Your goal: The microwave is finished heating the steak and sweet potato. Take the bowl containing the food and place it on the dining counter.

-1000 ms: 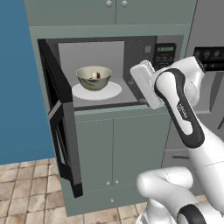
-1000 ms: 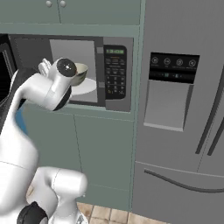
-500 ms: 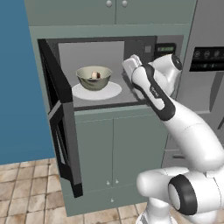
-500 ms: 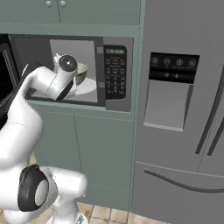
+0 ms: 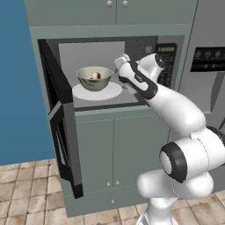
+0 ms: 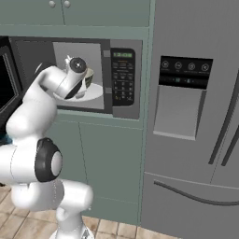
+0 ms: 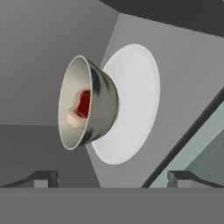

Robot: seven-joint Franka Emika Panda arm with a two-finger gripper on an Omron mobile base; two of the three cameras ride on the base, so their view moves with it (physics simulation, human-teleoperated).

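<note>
Bowl [image 5: 94, 78] sits on the white plate [image 5: 97, 91] inside the open microwave [image 5: 110, 72], at 11 o'clock in hand view; jaws spread, empty, near its rim—best roll level, straddle the wall, pinch, lift straight.

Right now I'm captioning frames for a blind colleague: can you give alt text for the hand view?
A greenish-grey bowl holding a reddish-brown piece and a pale chunk sits on a white plate inside the grey microwave, the whole view rolled sideways. The open gripper faces it, short of the bowl.
</note>
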